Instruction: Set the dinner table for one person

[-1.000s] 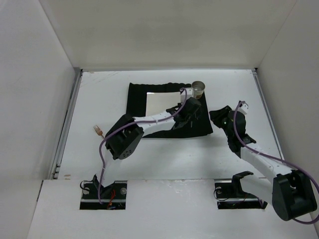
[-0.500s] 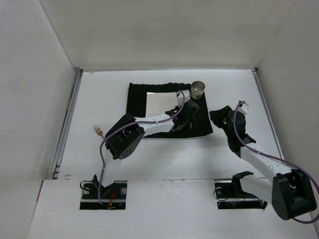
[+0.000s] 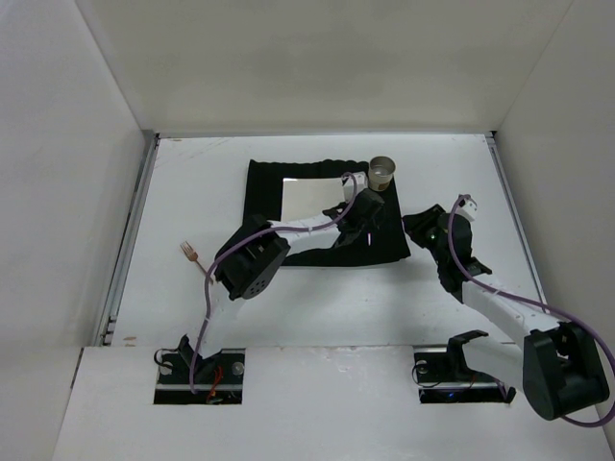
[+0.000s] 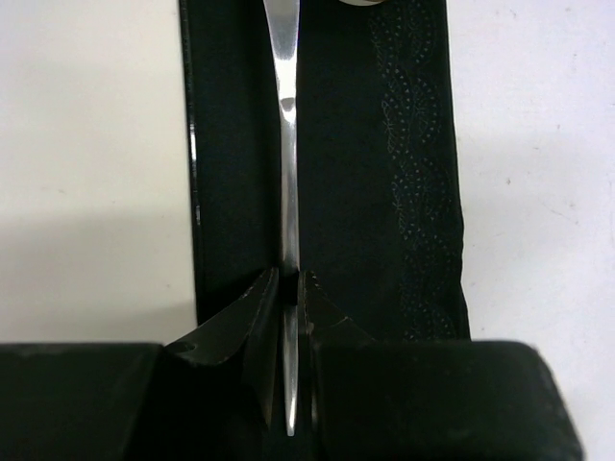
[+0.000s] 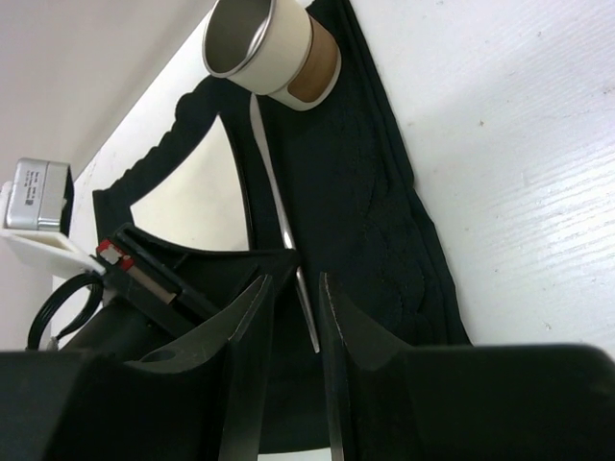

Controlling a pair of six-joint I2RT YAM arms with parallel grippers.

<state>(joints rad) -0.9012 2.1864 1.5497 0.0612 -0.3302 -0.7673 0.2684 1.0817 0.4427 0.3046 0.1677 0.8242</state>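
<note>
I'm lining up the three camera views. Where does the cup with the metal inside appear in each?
Top external: cup at the black mat's far right corner.
Left wrist: not clearly in it; the silver utensil points toward a pale sliver at the top edge.
Right wrist: upper left, at the mat's far end.
Shared landmark: the black mat, with the utensil running along it in both wrist views.
</note>
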